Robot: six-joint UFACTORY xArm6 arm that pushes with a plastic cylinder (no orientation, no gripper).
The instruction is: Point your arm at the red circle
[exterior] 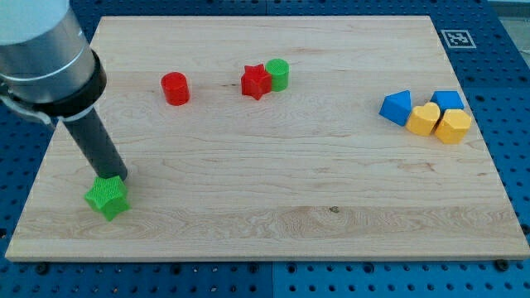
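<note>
The arm is reaching in from the upper left of the frame, its grey metal body narrowing into a straight dark rod. There is no gripper on it, so nothing is opening, closing or holding anything. The tip (113, 177) is sitting at the lower left of the frame, touching the top edge of the green star (107, 197), a ridged plastic block with stubby points.

The counter (273, 223) is showing a pale wooden board with long grain lines and a small dark knot near the bottom middle.

The red circle (175, 88), a short ribbed cylinder, is standing in the upper left part of the board, well apart from the tip and up to its right. Further right, the red star (256, 81) is touching the green circle (277, 74), another short cylinder.

At the right of the frame four blocks are crowding together: a blue block (396, 107) with slanted faces, a yellow heart (425, 119) just beside it, a yellow block (453, 126) with flat angled sides, and a second blue block (447, 100) peeking out behind them.

A blue pegboard (507, 74), dotted with holes, is surrounding the board.
</note>
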